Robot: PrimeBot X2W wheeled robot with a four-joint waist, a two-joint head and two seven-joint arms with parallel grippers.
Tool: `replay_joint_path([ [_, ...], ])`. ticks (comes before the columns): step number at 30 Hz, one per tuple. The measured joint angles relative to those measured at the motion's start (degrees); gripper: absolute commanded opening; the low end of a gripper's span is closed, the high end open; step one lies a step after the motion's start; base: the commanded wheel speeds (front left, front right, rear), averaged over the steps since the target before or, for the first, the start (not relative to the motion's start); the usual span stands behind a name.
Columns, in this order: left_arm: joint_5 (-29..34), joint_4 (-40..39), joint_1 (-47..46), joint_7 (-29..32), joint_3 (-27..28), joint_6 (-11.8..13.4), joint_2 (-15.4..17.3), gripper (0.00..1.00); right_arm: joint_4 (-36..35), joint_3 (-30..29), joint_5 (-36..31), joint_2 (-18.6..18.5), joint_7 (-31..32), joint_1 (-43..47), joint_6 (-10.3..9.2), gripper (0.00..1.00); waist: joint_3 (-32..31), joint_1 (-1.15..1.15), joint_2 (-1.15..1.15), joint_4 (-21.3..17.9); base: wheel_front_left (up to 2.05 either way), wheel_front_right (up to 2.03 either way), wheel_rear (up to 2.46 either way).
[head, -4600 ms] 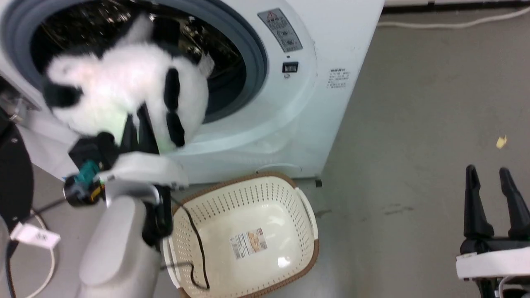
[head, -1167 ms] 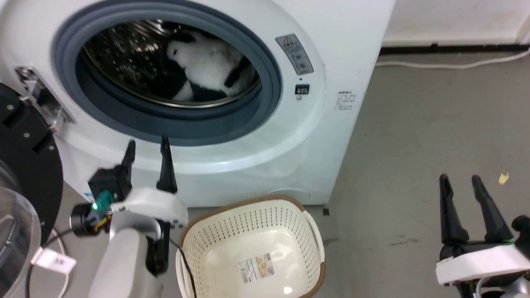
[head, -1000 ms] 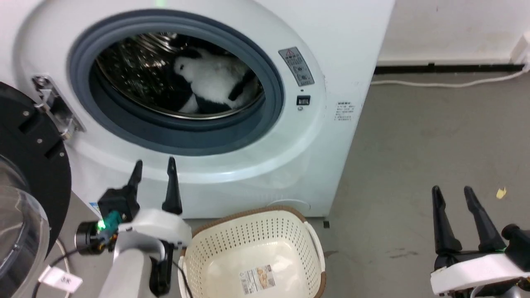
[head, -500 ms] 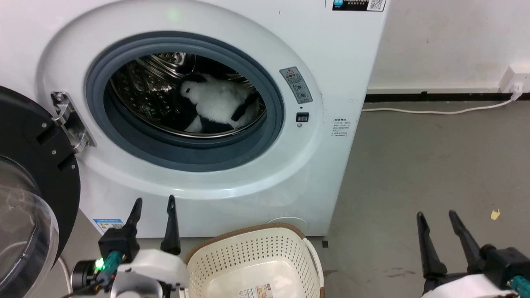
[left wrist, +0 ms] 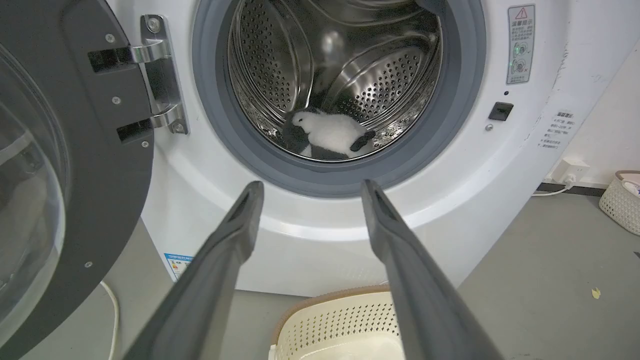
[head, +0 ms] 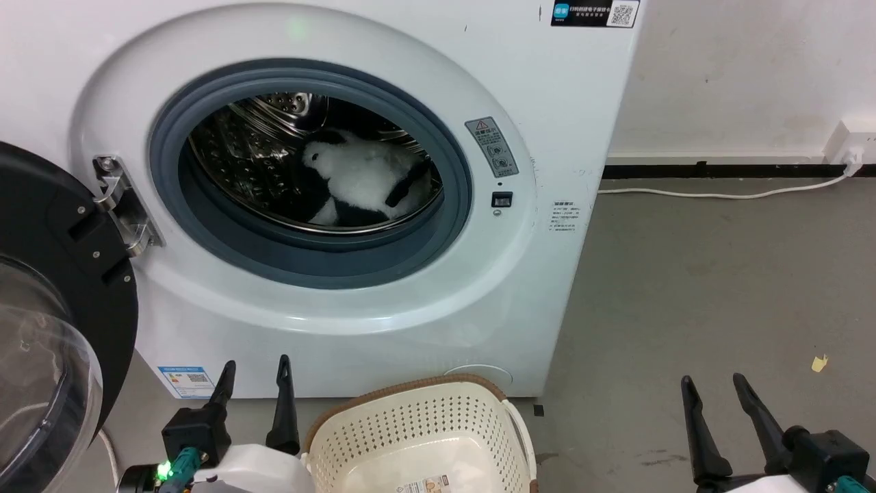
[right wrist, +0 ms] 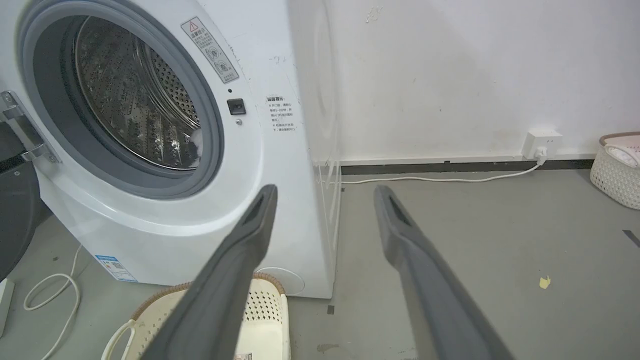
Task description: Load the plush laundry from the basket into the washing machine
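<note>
The plush laundry point(head: 359, 179) point(left wrist: 330, 137), fluffy white with black patches, lies at the bottom of the steel drum inside the washing machine point(head: 547, 103) point(left wrist: 210, 200) point(right wrist: 280, 210). The machine's door point(head: 61, 287) point(left wrist: 95, 165) hangs open at the left. Below the porthole the cream basket point(head: 417, 438) point(left wrist: 345, 320) point(right wrist: 260, 310) stands on the floor with nothing but its label in it. My left gripper point(head: 254, 370) point(left wrist: 307, 186) is open and empty, just left of the basket, fingers towards the machine's front. My right gripper point(head: 712, 383) point(right wrist: 324, 189) is open and empty over the floor at the lower right.
A white cable point(head: 718, 194) point(right wrist: 440, 179) runs along the grey floor to a wall socket point(right wrist: 542, 140). A small white woven basket point(left wrist: 620, 200) point(right wrist: 617, 167) stands far right by the wall. A yellow scrap point(head: 818, 363) lies on the floor. Another cable point(right wrist: 50, 295) loops left of the machine.
The camera has tilted up, so the machine, basket and both grippers sit lower in the picture. Before that, my left gripper let go of the plush in the drum and drew back out.
</note>
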Motion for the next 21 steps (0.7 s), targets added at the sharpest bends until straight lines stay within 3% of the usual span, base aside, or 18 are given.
replay_joint_path([
  [21,-0.9,-0.3,0.0,-0.4,-1.6,-1.2,1.2,1.0,0.1,0.6,0.1,0.0,0.0,0.0,0.0,1.0,0.4,0.0,0.0,-0.3,0.0,0.0,0.0],
])
